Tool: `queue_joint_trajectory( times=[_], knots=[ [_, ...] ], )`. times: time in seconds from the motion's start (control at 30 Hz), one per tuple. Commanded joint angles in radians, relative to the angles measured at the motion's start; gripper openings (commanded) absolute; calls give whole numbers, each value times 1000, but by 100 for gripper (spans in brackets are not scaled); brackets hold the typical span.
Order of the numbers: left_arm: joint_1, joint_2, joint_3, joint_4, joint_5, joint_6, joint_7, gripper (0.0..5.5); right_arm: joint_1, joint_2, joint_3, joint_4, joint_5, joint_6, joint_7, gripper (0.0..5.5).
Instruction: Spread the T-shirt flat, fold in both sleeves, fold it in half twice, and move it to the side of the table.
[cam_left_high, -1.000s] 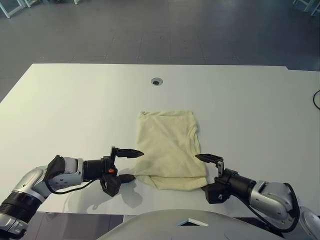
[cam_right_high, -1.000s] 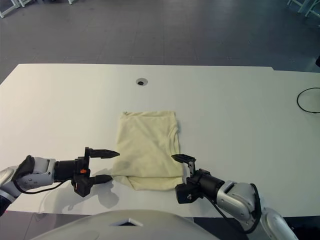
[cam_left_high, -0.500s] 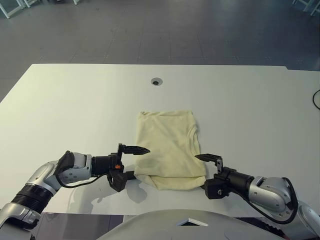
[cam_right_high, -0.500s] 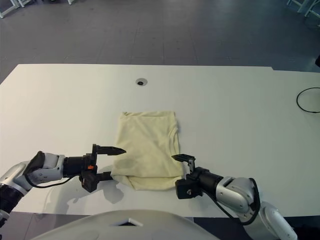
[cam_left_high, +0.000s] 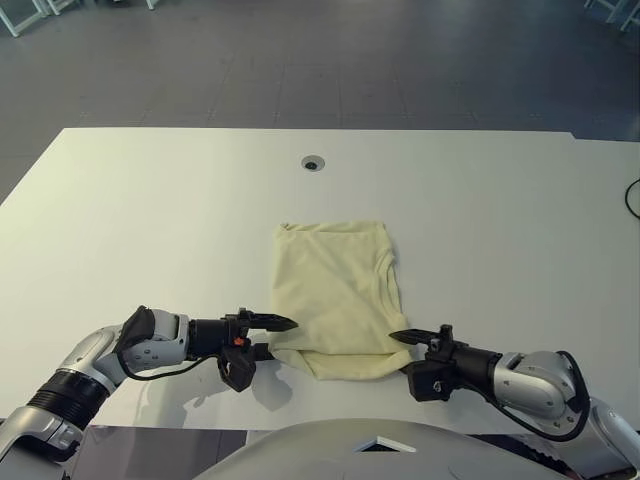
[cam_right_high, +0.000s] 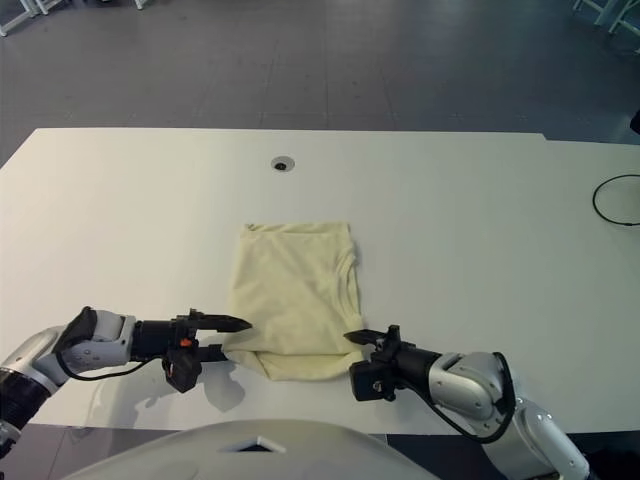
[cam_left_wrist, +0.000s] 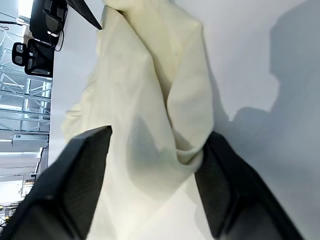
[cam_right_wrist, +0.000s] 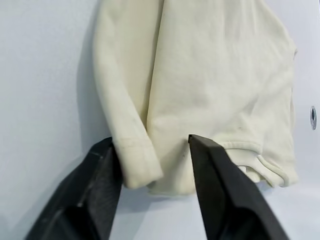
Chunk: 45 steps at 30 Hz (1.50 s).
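On the worktop (cam_left_high: 150, 220), head views: one T-shirt (cam_left_high: 340, 295), pale yellow, folded to a narrow upright oblong, lying flat near the front edge; neckline at its right side, thick rolled fold along its near edge. Round port (cam_left_high: 314, 162) in the worktop, beyond the T-shirt's far edge and a little to its left, well apart from it. Left tool (cam_left_high: 280, 337), at the T-shirt's near left corner, lying low and pointing across toward the cloth; open, upper finger over the edge of the cloth, lower finger at worktop level beside the fold, nothing gripped. Right tool (cam_left_high: 399, 352), at the T-shirt's near right corner, likewise low and pointing inward; open, upper finger tip just at the cloth's edge, nothing gripped. Left wrist view: two dark fingers (cam_left_wrist: 75, 185) set wide apart, the T-shirt's thick folded corner lying between them and free of both; the cloth runs away from the tool in soft creases, with the tip of the other tool's finger at its far corner. Right wrist view: two dark fingers (cam_right_wrist: 220, 190) spread apart, the T-shirt's rolled hem corner between them, close against one finger but not clamped; neckline ribbing to one side of that corner.
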Motion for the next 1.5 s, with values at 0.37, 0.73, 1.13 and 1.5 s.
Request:
queue_joint_trajectory(
  times=[0.37, 0.73, 1.13, 1.5],
  knots=[
    [9, 4, 14, -17, -1, 16, -10, 29, 28, -21, 39, 85, -81, 130, 32, 3],
    [46, 49, 22, -72, -89, 50, -48, 15, 27, -51, -58, -9, 124, 143, 90, 3],
    [100, 127, 31, -237, -252, 144, -159, 15, 12, -142, -160, -67, 370, 137, 212, 3],
    [281, 279, 85, -483, -402, 316, -267, 15, -20, -214, -323, -156, 706, 304, 341, 3]
  ],
)
